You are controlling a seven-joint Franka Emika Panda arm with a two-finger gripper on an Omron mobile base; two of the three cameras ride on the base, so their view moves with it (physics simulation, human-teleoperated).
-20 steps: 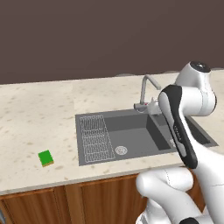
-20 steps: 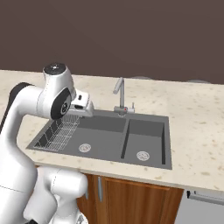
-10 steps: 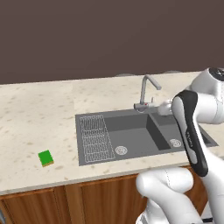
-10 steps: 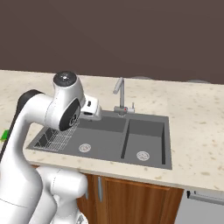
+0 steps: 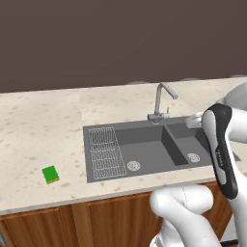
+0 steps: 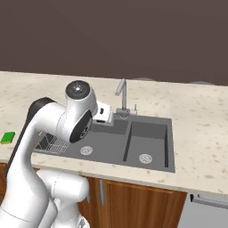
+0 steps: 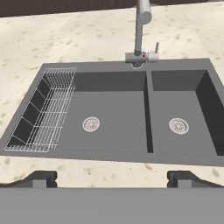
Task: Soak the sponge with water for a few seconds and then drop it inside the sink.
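Your tool (image 7: 112, 178) hangs above the near rim of the sink (image 7: 113, 116), jaws spread wide and empty, fingertips (image 7: 38, 178) framing the basins. The sponge (image 5: 50, 173) lies flat on the speckled surface (image 5: 43, 130), well to the left of the sink beyond its wire drainboard (image 5: 105, 152). At the sink's far edge stands the faucet (image 7: 140, 35).
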